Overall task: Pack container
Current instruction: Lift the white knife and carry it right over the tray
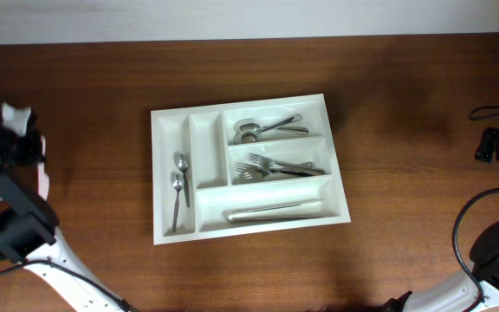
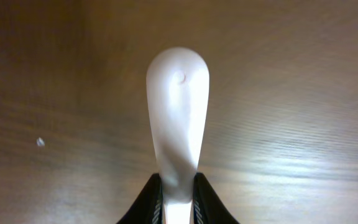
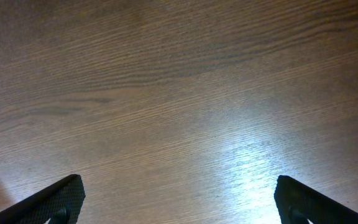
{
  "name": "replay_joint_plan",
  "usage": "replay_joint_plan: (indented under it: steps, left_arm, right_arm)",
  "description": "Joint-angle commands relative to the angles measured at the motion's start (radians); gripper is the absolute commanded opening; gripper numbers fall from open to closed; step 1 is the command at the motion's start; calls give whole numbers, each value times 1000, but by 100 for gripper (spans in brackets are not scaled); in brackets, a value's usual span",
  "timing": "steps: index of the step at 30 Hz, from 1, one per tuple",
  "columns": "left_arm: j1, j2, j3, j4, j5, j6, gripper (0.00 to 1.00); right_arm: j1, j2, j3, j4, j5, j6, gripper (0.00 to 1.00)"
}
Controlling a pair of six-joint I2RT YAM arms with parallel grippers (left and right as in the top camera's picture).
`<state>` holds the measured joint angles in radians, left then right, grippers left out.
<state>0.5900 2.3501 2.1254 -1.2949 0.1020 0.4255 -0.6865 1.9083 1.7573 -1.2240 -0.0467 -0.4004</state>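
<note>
The container [image 1: 158, 173] is a large white cutlery tray in the middle of the table. Two spoons [image 1: 180, 180] lie in its left narrow compartment, more spoons [image 1: 262, 128] in the top wide one, forks [image 1: 280, 166] in the middle one, and long pale pieces [image 1: 271, 210] in the bottom one. My left gripper [image 2: 178, 186] is at the far left edge [image 1: 17, 130], shut on a white rounded plastic piece [image 2: 178, 106] held over bare wood. My right gripper [image 3: 179, 199] is open and empty over bare wood at the far right [image 1: 496, 146].
The table is dark brown wood. A black cable [image 1: 466, 234] loops by the right arm's base at the lower right. A pale wall runs along the table's far edge.
</note>
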Motion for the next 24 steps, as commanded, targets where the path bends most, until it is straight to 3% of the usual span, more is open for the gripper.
replay_joint_plan:
  steps: [1,6,10,15,24]
  left_arm:
    - [-52,2,135,-53,41,-120,2]
    - [-145,2,309,-177,52,-213,2]
    - [-225,2,398,-270,153,-289,2]
    - [-322,2,424,-315,246,-380,2]
    - [-507,2,423,-341,251,-483,2]
  right_arm:
    - [-1,-2,-3,3,-5,1,99]
    - [-1,-2,-3,2,-5,1,99]
    - [-1,-2,-3,2,-5,1,99]
    - [-1,-2,-3,3,-5,1,99]
    - [-1,-2,-3,3,-5,1,99]
